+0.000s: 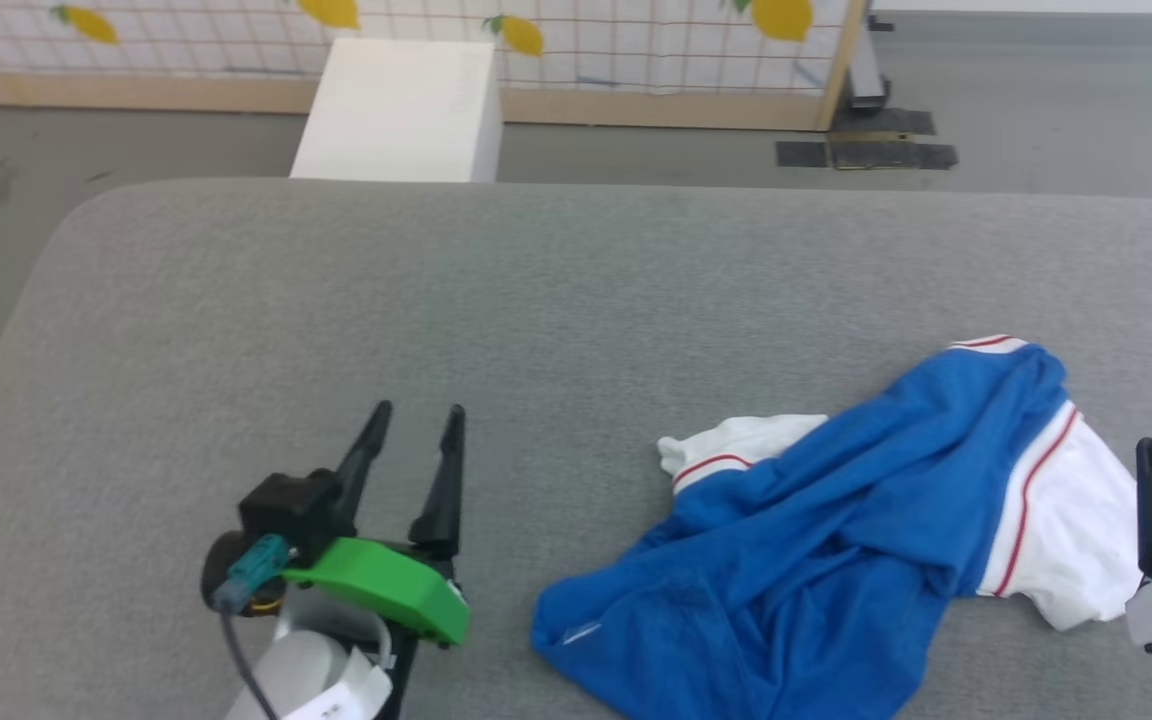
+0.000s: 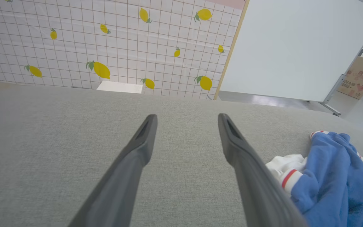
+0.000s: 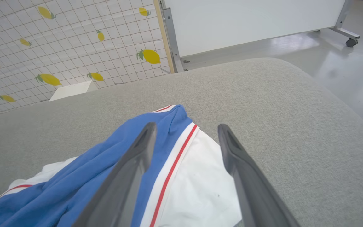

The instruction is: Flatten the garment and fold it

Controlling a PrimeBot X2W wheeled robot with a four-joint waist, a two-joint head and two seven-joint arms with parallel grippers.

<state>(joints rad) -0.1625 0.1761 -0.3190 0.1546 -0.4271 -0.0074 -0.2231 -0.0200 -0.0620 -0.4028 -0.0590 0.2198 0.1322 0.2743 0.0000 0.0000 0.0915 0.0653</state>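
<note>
One garment (image 1: pixel 836 520) on the grey padded table (image 1: pixel 536 300), and it sits in a crumpled blue heap on the right side, close to the near edge. Two white sleeves (image 1: pixel 1066 540) with red stripes poke out, one on the heap's left and one on its right.

Two grippers are in play, with two dark fingers each. The left gripper (image 1: pixel 419 408) hovers over bare table well left of the heap, fingers spread wide and nothing between them. The right gripper (image 3: pixel 187 125) is over the right-hand sleeve, fingers also spread wide, pinching nothing, with the cloth lying loose below them.

As for containers, one cardboard box (image 2: pixel 359 77) stands on the floor far off, and I can't see inside it. One white block (image 1: pixel 401 110) stands beyond the table's far edge, against the lemon-print screen (image 2: pixel 106 41).
</note>
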